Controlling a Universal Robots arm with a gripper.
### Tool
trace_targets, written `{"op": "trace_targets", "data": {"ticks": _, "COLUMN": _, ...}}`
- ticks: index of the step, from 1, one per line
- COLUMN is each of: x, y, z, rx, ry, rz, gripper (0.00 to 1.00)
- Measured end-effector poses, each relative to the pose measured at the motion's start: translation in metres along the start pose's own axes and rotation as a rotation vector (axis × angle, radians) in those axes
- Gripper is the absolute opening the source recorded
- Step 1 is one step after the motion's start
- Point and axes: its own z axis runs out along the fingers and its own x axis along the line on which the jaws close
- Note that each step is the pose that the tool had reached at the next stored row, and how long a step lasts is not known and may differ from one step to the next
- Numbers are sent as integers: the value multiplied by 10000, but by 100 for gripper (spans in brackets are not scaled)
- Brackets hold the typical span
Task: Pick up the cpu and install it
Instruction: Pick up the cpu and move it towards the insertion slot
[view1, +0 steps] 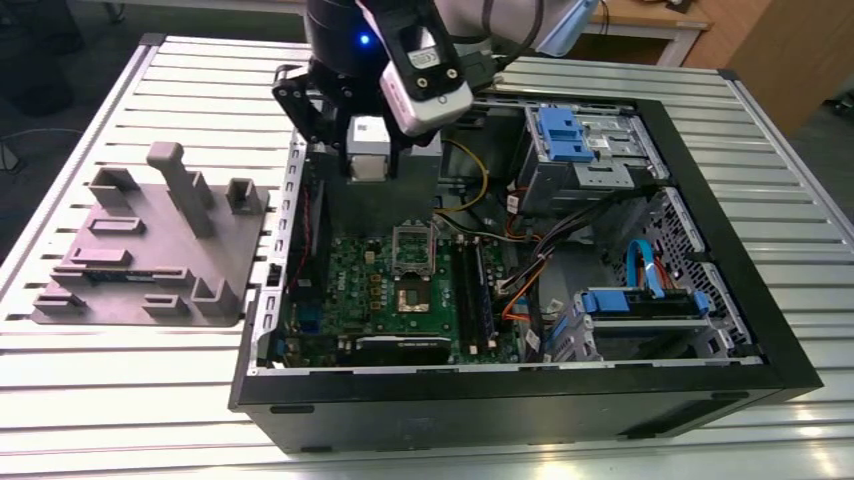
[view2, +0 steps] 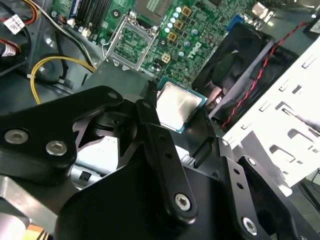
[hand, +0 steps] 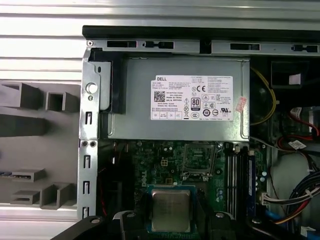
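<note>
Upper centre of the exterior view, the arm (view1: 350, 45) hangs over the open black computer case (view1: 534, 400); in the first wrist view its black gripper (hand: 171, 222) is clamped on the square silver-topped cpu (hand: 171, 209), above the green motherboard (hand: 160, 165).

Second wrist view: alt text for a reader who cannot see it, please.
The black gripper is shut on the cpu, a small square chip with a shiny silver-grey top, above the green motherboard. The dark square metal-framed socket lies beyond it.

In the second wrist view the gripper (view2: 176, 117) hides the near edges of the cpu (view2: 179, 102) it grips
</note>
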Motion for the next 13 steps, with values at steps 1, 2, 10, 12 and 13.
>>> {"op": "trace_targets", "data": {"ticks": 1, "x": -22, "y": -2, "z": 3, "rx": 4, "ry": 3, "rz": 0, "gripper": 47}}
{"op": "trace_targets", "data": {"ticks": 2, "x": -38, "y": -5, "z": 9, "rx": 2, "ry": 2, "rz": -1, "gripper": 47}}
{"op": "trace_targets", "data": {"ticks": 10, "x": -123, "y": -40, "z": 81, "rx": 2, "ry": -9, "rz": -1, "gripper": 47}}
{"op": "trace_targets", "data": {"ticks": 12, "x": -124, "y": -59, "z": 102, "rx": 3, "ry": -20, "rz": -2, "gripper": 47}}
{"op": "trace_targets", "data": {"ticks": 13, "x": -125, "y": -70, "z": 114, "rx": 3, "ry": -26, "rz": -2, "gripper": 47}}
